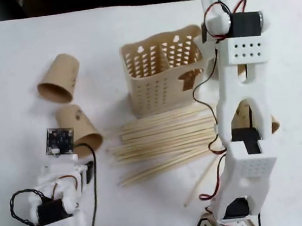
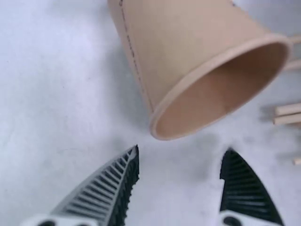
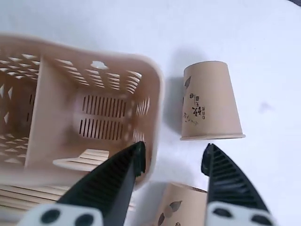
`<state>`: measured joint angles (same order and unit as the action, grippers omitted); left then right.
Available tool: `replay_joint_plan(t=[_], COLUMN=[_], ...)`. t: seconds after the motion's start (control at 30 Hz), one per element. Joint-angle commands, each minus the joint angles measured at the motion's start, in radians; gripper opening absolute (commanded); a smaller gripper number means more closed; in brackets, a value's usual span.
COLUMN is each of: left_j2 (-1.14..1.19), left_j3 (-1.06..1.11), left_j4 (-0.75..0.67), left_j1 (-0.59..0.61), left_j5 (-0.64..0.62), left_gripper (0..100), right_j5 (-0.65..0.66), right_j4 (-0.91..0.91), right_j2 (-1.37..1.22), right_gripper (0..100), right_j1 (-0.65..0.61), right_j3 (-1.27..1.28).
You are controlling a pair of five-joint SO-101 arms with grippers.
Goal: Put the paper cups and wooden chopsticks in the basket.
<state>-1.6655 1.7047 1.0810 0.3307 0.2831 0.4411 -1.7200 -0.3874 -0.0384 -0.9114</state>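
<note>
Basket (image 1: 162,71) of beige perforated plastic sits on white table (image 1: 13,52), pale wooden chopsticks (image 1: 165,141) piled beside it. Left gripper (image 2: 182,150), jaws wide, empty, faces mouth of tan paper cup (image 2: 197,61) lying sideways. Right gripper (image 3: 174,145), likewise wide, empty, hovers by basket rim, near tan paper cup (image 3: 209,101) lying sideways.

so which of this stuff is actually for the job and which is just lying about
For the job:
basket
wooden chopsticks
near paper cup
far paper cup
paper cup beside the basket

Just there:
white table
arm cables
</note>
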Motion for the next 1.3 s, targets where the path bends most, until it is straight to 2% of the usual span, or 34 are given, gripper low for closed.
replay_joint_plan(t=[0.0, 0.27, 0.37, 0.43, 0.6, 0.7, 0.77, 1.0, 1.13, 1.27], left_j2=[-0.008, -0.008, -0.008, -0.008, -0.008, -0.008, -0.008, -0.008, -0.008, -0.008], left_j3=[-0.005, -0.005, -0.005, -0.005, -0.005, -0.005, -0.005, -0.005, -0.005, -0.005], left_j4=[0.002, 0.002, 0.002, 0.002, 0.002, 0.002, 0.002, 0.002, 0.002, 0.002], left_j1=[0.002, 0.002, 0.002, 0.002, 0.002, 0.002, 0.002, 0.002, 0.002, 0.002], left_j5=[0.008, 0.008, 0.008, 0.008, 0.008, 0.008, 0.008, 0.008, 0.008, 0.008], left_gripper=[28, 28, 28, 28, 28, 28, 28, 28, 28, 28], right_j5=[-0.011, -0.002, 0.106, 0.206, 0.68, 0.913, 1.019, 1.246, 1.339, 1.347], right_j4=[-0.001, -0.002, -0.004, -0.002, 0.008, 0.093, 0.2, 0.625, 0.742, 0.785], right_j2=[0.108, 0.352, 0.453, 0.538, 0.825, 1.024, 1.15, 1.517, 1.666, 1.745], right_gripper=[20.7, 19.2, 18.4, 21.2, 29.2, 28.6, 28.3, 27.2, 26.9, 27.0], right_j1=[-0.038, -0.041, 0.031, 0.09, 0.248, 0.352, 0.417, 0.579, 0.625, 0.621], right_j3=[-0.035, -0.031, 0.071, 0.216, 0.689, 1.016, 1.252, 1.952, 2.163, 2.257])
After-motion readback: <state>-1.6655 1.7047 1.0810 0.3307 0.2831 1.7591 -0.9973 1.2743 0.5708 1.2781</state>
